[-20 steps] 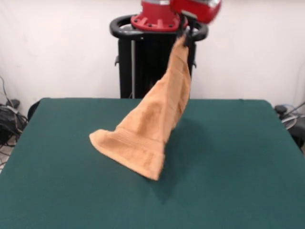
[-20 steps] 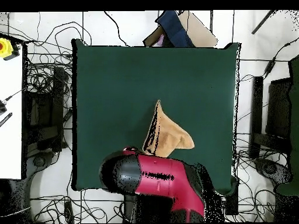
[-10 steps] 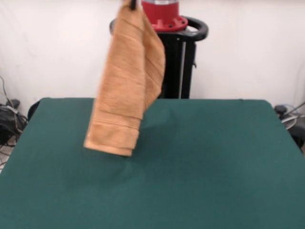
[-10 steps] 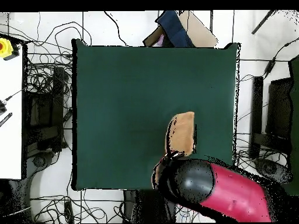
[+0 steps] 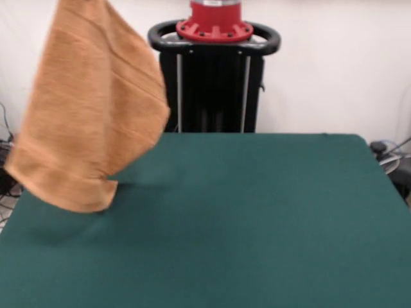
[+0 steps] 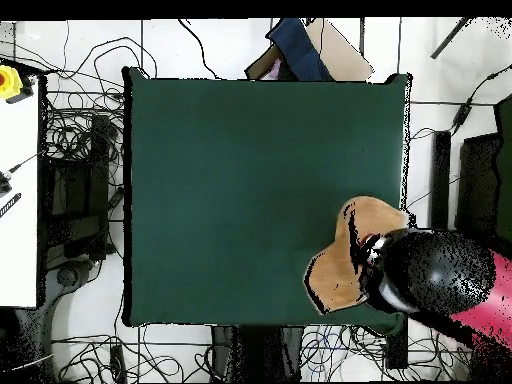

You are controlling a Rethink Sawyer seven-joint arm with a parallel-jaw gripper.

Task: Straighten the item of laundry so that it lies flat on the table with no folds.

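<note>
The item of laundry (image 5: 90, 109), an orange-tan towel with woven stripes, hangs in the air at the left of the front view. Its top runs out past the picture's upper edge and its lower edge swings just above the table's (image 5: 270, 212) left side. From overhead the towel (image 6: 345, 270) shows near the green table's (image 6: 250, 180) lower right corner, partly over the edge. My gripper (image 6: 368, 250) is shut on its top edge, mostly hidden under the black and red arm end (image 6: 430, 275). The front view does not show the gripper.
The black pedestal (image 5: 212, 83) stands behind the table's far edge. Tangled cables (image 6: 80, 150) lie on the floor around the table. A white bench (image 6: 18, 200) stands at the overhead left, and a cardboard box with a blue item (image 6: 300, 50) beyond the top edge.
The arm has swung toward the front view's left, lifting the towel clear of the table. The towel has spread wider and now swings over the table's side.
</note>
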